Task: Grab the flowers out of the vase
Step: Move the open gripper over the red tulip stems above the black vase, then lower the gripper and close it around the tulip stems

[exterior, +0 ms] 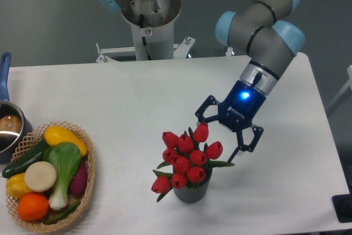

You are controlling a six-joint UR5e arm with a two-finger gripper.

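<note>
The flowers [186,160], a bunch of red tulip buds with green leaves, stand in the vase [192,192], a small dark grey ribbed cylinder near the table's front edge. My gripper [215,140] is open, tilted down toward the bunch from the upper right. Its fingers straddle the top right tulip buds. One fingertip [199,119] is at the topmost bud, the other fingertip [235,155] is just right of the rightmost bud. The jaws hold nothing.
A woven wicker basket [87,182] of vegetables and fruit, including a green-and-white leafy vegetable [63,169], sits at the front left. A blue-handled metal pot [8,127] stands at the left edge. The arm's base [147,15] is behind the table.
</note>
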